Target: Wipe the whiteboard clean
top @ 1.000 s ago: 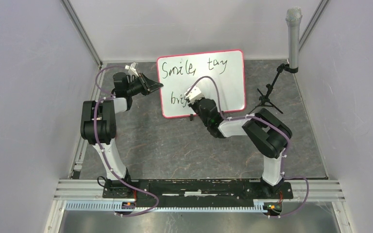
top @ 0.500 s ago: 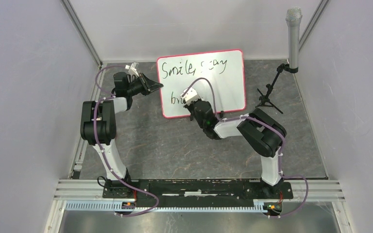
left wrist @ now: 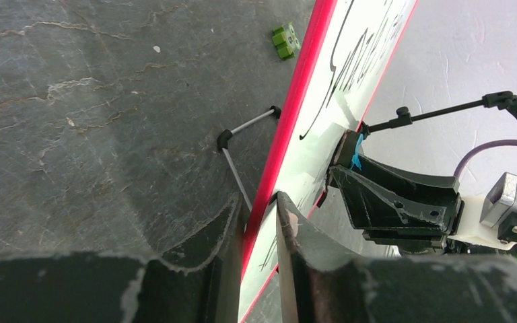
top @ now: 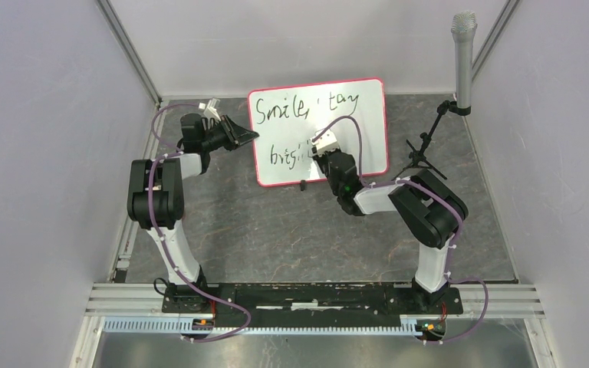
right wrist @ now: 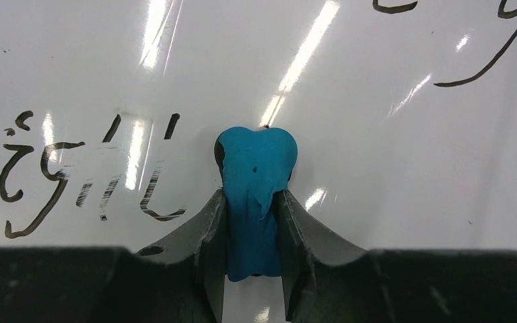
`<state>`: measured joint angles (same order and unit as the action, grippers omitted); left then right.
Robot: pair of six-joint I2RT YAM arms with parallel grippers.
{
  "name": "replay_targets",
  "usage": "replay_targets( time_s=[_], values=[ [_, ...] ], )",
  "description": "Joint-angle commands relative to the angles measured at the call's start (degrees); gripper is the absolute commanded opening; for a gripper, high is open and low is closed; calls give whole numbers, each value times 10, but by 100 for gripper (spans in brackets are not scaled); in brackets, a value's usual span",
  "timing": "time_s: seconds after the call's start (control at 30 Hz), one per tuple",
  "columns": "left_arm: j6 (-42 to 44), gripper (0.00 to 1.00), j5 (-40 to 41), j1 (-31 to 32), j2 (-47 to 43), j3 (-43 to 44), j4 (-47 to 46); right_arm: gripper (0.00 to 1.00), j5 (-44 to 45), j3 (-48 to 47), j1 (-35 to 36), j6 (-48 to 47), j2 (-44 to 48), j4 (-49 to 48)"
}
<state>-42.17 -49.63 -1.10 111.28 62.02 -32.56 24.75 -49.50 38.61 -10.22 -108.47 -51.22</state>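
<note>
The whiteboard (top: 368,123) stands upright at the back of the table, white with a pink-red frame and black handwriting. My left gripper (top: 251,136) is shut on its left frame edge (left wrist: 289,128), one finger on each side, shown in the left wrist view (left wrist: 261,202). My right gripper (top: 318,147) is shut on the blue eraser (right wrist: 256,195) and presses it against the board face (right wrist: 410,168). Partly smeared letters (right wrist: 108,182) lie left of the eraser. In the left wrist view the right gripper's fingers (left wrist: 397,198) and the eraser (left wrist: 355,151) show against the board.
A microphone (top: 464,57) on a small black tripod stand (top: 423,153) stands right of the board. A small green block (left wrist: 285,39) lies on the dark stone-pattern table (top: 261,230) behind the board. Grey walls enclose the table.
My right gripper with the eraser moved left and then back right along the lower writing line, leaving its right-hand letters partly wiped. My left gripper has stayed on the frame.
</note>
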Motion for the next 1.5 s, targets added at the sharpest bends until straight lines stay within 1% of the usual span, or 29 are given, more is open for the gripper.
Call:
replay_targets(
  time_s=[0.0, 0.03, 0.1, 0.17, 0.27, 0.4, 0.5, 0.67, 0.77, 0.8, 0.87, 0.93, 1.0, 1.03, 1.13, 1.2, 1.23, 1.3, 1.4, 1.47],
  values=[
    [27, 31, 9, 27, -24, 14, 14, 10, -17, 10, -6, 20, 18, 18],
    [27, 31, 9, 27, -24, 14, 14, 18, -21, 10, -6, 24, 21, 25],
    [27, 31, 10, 28, -25, 14, 14, 29, -29, 9, -6, 28, 28, 35],
    [26, 30, 11, 28, -25, 14, 14, 34, -36, 9, -8, 32, 34, 42],
    [25, 29, 12, 27, -26, 15, 15, 37, -53, 9, -15, 44, 42, 51],
    [25, 29, 9, 27, -24, 15, 14, 51, -94, 17, -31, 75, 57, 58],
    [25, 29, 8, 28, -23, 15, 14, 57, -128, 22, -44, 89, 68, 56],
    [23, 31, 5, 28, -22, 17, 14, 57, -152, 29, -51, 99, 81, 50],
    [15, 34, -2, 28, -20, 16, 2, 62, -177, 32, -53, 98, 83, 36],
    [13, 35, -2, 28, -20, 16, -1, 61, -180, 26, -53, 97, 79, 40],
    [12, 35, -3, 28, -20, 16, -2, 55, -179, 8, -54, 98, 64, 54],
    [12, 33, -2, 28, -20, 15, -2, 46, -182, -1, -56, 101, 53, 55],
    [12, 30, -2, 28, -20, 15, -1, 44, -188, -10, -57, 101, 45, 56],
    [12, 29, -2, 28, -20, 15, -2, 41, -189, -14, -57, 101, 41, 58],
    [12, 25, -2, 27, -19, 16, -2, 31, -183, -20, -57, 101, 35, 58],
    [11, 25, -1, 27, -20, 16, -3, 22, -178, -28, -57, 98, 28, 66],
    [11, 25, 0, 28, -19, 16, -3, 20, -173, -33, -56, 95, 23, 71],
    [11, 25, 0, 28, -19, 15, -2, 21, -167, -39, -56, 94, 15, 78],
    [13, 26, 1, 29, -20, 15, -3, 31, -170, -37, -53, 87, 7, 77],
    [14, 26, 2, 29, -22, 14, -3, 34, -167, -32, -51, 85, 4, 71]
  ],
)
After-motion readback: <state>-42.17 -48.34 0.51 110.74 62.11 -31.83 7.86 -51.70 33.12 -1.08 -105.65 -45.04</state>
